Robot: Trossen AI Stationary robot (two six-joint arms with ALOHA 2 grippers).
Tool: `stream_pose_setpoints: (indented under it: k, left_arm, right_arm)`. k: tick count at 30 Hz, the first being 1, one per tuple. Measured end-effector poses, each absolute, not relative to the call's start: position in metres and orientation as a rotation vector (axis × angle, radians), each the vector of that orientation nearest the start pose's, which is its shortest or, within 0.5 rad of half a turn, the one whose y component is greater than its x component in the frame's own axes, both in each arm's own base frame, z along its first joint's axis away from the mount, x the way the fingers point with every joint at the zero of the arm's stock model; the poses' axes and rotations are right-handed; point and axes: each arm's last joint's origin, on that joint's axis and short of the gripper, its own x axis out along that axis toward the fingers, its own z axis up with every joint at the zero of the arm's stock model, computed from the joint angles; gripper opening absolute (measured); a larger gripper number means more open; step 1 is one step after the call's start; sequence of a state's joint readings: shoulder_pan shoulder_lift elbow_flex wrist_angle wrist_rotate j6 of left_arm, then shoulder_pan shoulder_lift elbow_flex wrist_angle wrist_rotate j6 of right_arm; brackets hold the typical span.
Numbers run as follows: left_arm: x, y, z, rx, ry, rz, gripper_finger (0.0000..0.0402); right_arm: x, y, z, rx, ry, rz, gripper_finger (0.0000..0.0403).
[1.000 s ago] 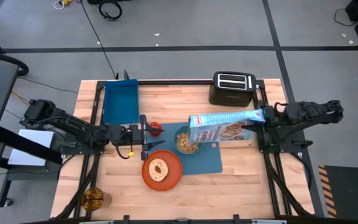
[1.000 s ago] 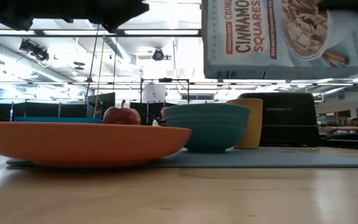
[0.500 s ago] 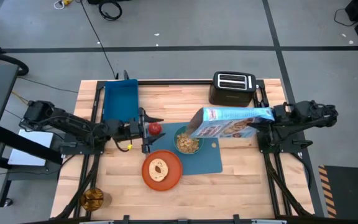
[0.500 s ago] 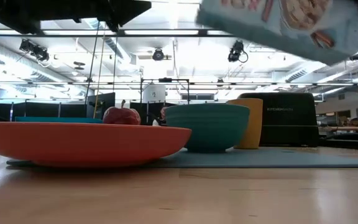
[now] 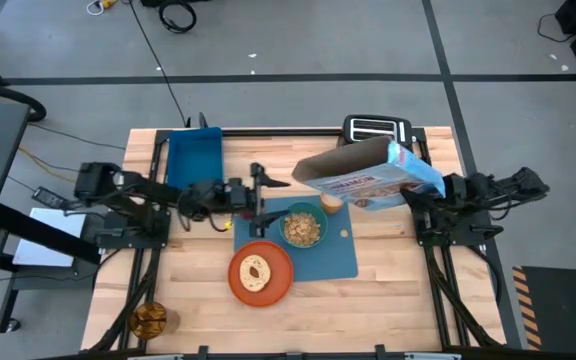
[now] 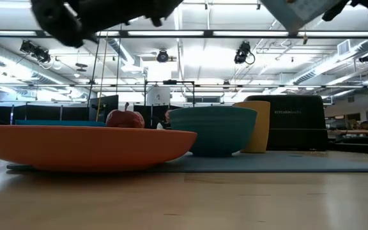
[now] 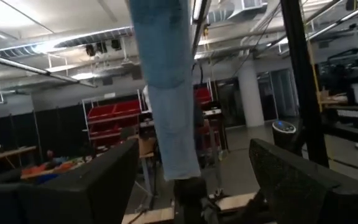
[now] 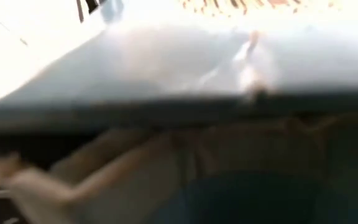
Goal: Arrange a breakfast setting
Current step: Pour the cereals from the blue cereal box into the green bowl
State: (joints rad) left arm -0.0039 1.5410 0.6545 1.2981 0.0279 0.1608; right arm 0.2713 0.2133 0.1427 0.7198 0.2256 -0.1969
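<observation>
My right gripper (image 5: 426, 190) is shut on the blue cereal bag (image 5: 368, 178), which hangs in the air over the far right of the blue placemat (image 5: 343, 258). On the mat stand the teal bowl (image 5: 303, 228), with cereal in it, and the small orange cup (image 5: 331, 203). The bread round lies on the orange plate (image 5: 261, 272). My left gripper (image 5: 266, 195) hovers open just left of the bowl and points up into the room. It covers the red apple (image 6: 125, 118) from above; the apple rests on the table behind the plate. My right gripper holds the cereal bag at its bottom end (image 5: 414, 186), coming in roughly level from the table's right side. The bag itself hides the fingers' exact place. It is lifted clear of the table and tilted, its open top (image 5: 340, 160) pointing up and to the left.
A black toaster (image 5: 373, 128) stands at the far edge, partly under the bag. A deep blue bin (image 5: 194, 160) sits at the far left. A brown glassy object (image 5: 150, 318) stands at the near left corner. Bare wood lies along the near edge and at the right.
My right gripper has tipped the cereal bag from lying level over the bowl to open end up, drawing it back toward the table's right and far side; the bag has risen almost out of the low view. My left gripper has moved right toward the bowl and tipped upward.
</observation>
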Motion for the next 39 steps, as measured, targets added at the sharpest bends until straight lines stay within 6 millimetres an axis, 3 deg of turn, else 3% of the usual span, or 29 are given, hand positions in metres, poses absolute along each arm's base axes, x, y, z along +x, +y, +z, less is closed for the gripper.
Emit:
stream_pose_setpoints:
  k: [5, 13, 20, 23, 28, 34, 36, 39]
  left_arm:
    - [0.334, 0.003, 0.269, 0.157, -0.461, -0.005, 0.0314]
    - [0.395, 0.008, 0.294, 0.115, -0.479, -0.045, 0.0314]
    - [0.419, 0.015, 0.314, 0.054, -0.473, -0.037, 0.0304]
    - [0.420, 0.019, 0.317, 0.024, -0.474, -0.051, 0.0268]
    - [0.420, 0.021, 0.318, 0.027, -0.478, -0.057, 0.0158]
    - [0.416, 0.030, 0.323, 0.050, -0.472, -0.106, 0.0029]
    - [0.412, 0.034, 0.329, 0.049, -0.433, -0.121, 0.0012]
    - [0.401, 0.036, 0.341, 0.049, -0.348, -0.124, 0.0016]
  right_arm:
    - [0.097, 0.020, 0.248, -0.046, -0.738, 0.020, 0.0123]
    - [0.118, 0.021, 0.252, -0.071, -0.766, -0.014, 0.0123]
    - [0.126, 0.021, 0.251, -0.083, -0.781, -0.006, 0.0124]
    - [0.128, 0.021, 0.249, -0.076, -0.762, -0.019, 0.0129]
    - [0.131, 0.020, 0.247, -0.088, -0.734, -0.063, 0.0149]
    - [0.133, 0.020, 0.245, -0.101, -0.703, -0.068, 0.0210]
    - [0.134, 0.020, 0.243, -0.101, -0.675, -0.079, 0.0240]
    - [0.134, 0.021, 0.241, -0.101, -0.641, -0.081, 0.0290]
